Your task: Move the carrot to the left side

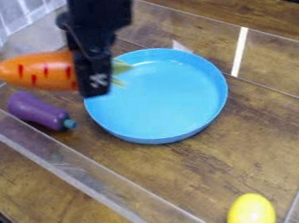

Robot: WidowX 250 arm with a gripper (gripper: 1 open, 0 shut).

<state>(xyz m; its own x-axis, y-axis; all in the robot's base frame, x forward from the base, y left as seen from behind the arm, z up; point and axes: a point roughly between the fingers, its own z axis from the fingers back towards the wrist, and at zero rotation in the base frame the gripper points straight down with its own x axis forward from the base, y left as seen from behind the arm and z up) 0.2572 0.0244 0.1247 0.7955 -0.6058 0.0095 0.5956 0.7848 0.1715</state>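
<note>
The carrot (38,71) is orange with dark line marks and hangs level in the air at the left, above the purple eggplant (38,110). My gripper (92,73) points down and is shut on the carrot's right end, where the green top pokes out to the right of the fingers. The black arm rises out of the top of the view. Gripper and carrot are over the left rim of the blue plate (179,105).
A yellow lemon (251,214) lies at the bottom right. Clear plastic walls (66,183) border the wooden table along the front and left. The eggplant lies just left of the plate.
</note>
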